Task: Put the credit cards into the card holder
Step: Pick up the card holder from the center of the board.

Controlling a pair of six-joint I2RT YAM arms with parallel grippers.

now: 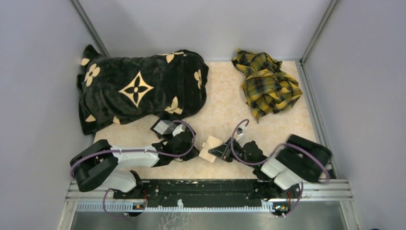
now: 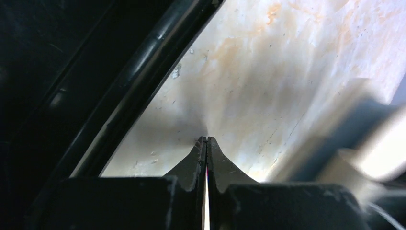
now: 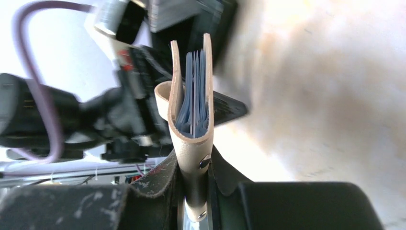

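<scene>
The tan card holder (image 1: 209, 148) lies between my two grippers near the table's front edge. My right gripper (image 3: 197, 165) is shut on its folded spine, and the card holder (image 3: 191, 143) stands edge-on out of the jaws. Thin blue-grey edges (image 3: 195, 91) sit between its two flaps; I cannot tell whether they are the credit cards or pockets. My left gripper (image 2: 207, 140) is shut with nothing in it, low over the tabletop. From above, the left gripper (image 1: 194, 149) is just left of the holder and the right gripper (image 1: 221, 152) just right of it.
A black blanket with cream flowers (image 1: 139, 88) covers the back left of the table. A yellow plaid cloth (image 1: 265, 84) is bunched at the back right. A black rail (image 1: 210, 189) runs along the near edge. Grey walls close in both sides.
</scene>
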